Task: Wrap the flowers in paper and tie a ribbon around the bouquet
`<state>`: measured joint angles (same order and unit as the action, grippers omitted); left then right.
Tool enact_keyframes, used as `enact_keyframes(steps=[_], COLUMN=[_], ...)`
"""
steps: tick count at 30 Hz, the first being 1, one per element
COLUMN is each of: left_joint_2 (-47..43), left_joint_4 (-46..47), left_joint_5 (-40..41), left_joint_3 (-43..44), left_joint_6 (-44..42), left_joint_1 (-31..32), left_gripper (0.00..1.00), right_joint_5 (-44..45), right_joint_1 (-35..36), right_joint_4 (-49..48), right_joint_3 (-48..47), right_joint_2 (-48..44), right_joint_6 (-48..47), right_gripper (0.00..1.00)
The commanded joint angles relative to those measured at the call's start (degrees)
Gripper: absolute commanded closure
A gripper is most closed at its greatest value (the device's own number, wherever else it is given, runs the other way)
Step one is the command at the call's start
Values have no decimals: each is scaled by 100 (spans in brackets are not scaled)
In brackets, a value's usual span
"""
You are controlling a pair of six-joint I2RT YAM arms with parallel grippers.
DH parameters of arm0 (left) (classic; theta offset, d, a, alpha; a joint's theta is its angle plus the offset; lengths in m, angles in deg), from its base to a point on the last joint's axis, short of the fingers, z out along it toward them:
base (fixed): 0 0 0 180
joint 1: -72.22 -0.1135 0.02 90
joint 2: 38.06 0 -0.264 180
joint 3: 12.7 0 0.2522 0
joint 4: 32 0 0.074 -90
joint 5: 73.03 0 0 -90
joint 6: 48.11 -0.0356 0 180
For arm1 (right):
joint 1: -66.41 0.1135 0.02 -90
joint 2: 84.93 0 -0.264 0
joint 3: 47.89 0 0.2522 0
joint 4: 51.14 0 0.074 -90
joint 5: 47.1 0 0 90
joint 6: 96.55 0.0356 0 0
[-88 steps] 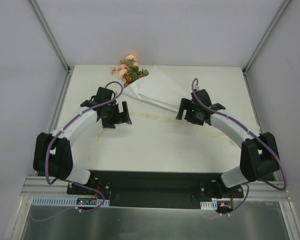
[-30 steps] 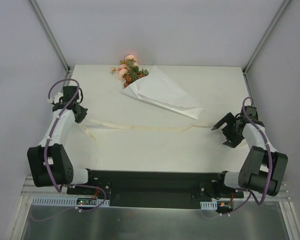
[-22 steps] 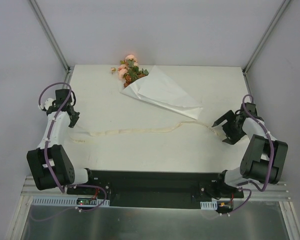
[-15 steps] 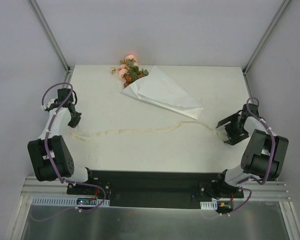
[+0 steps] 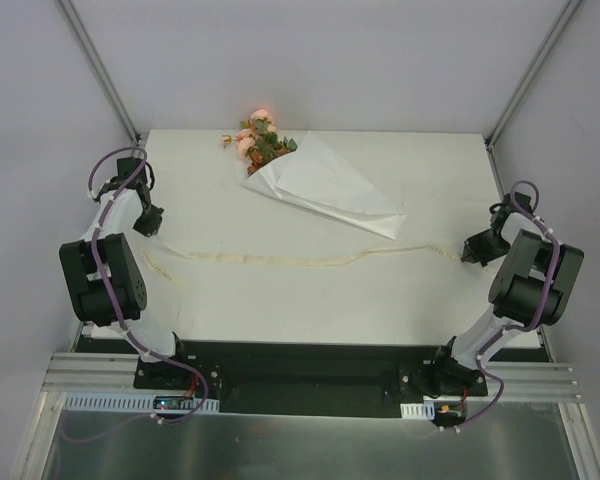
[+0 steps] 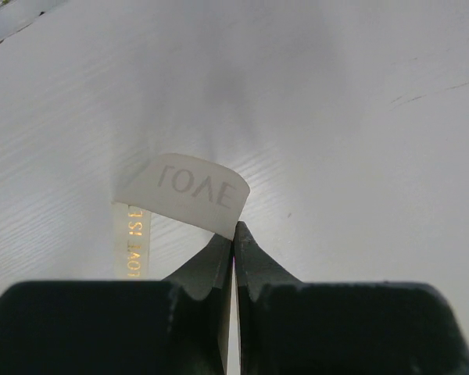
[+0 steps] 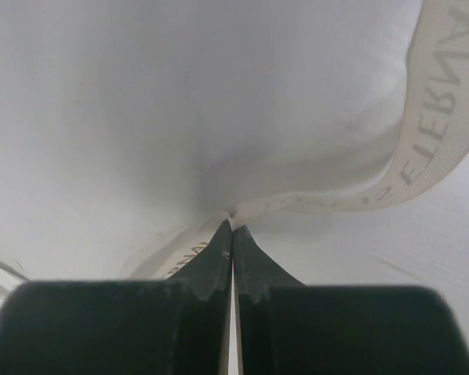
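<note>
Lying along the 9-to-3 axis across the table (image 5: 280, 320), slightly wavy: ribbon (image 5: 300, 260). Pinched at each end between fully closed fingers of left gripper (image 5: 152, 225) at 9 edge and right gripper (image 5: 470, 250) at 3 edge. Open room toward 6. Toward 12, bouquet (image 5: 325, 188), blooms pointing 11.

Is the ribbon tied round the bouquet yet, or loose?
Loose: the ribbon lies stretched across the table, not around the bouquet; left tool and right tool pinch its ends.
</note>
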<state>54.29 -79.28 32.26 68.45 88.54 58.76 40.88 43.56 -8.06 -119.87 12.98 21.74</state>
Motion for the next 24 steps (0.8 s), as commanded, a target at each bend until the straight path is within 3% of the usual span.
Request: enact_keyframes(steps=[1,5,7,8,10,11,14,17,18,22,23,24], left_joint_2=[458,660,696,635,495,302,-215,-760,-885,-1097,-940,-834], left_joint_4=[-208,-261,-374,-392,-392,-401,-410,-262,-78,1353,1705,2674], left_joint_5=[79,194,168,115,62,-42,-332,-1175,-1934,-3565,-3820,-3979], left_joint_3=[519,845,907,837,705,592,398,222,134,-297,-445,-560], left_joint_6=[-183,-235,-253,-210,-78,-69,-42,-34,-51,220,743,1079], left_joint_1=[36,27,27,27,27,18,27,79,149,1071,1325,1780], left_gripper=[100,100,96,66,40,17,7,5,5,4,3,3], right_joint_5=[1123,916,295,29,-236,-237,-132,-123,-149,-184,-193,-211], right_joint_1=[-62,-53,-27,-18,26,52,254,632,894,1668,1809,2045], right_joint_4=[-225,1,222,232,206,171,258,390,381,268,258,258], right_joint_3=[-690,-1305,-1551,-1509,-1334,-1150,-982,-946,-937,-1034,-1069,-1095], right_joint_2=[150,395,598,580,248,64,-631,-1168,-1273,-1467,-1485,-1485], right_joint_6=[-456,-1157,-1299,-1335,-1300,-1309,-1423,-1625,-1704,-2090,-2108,-2109], right_gripper=[99,98,79,58,45,31,18,10,8,6,6,5])
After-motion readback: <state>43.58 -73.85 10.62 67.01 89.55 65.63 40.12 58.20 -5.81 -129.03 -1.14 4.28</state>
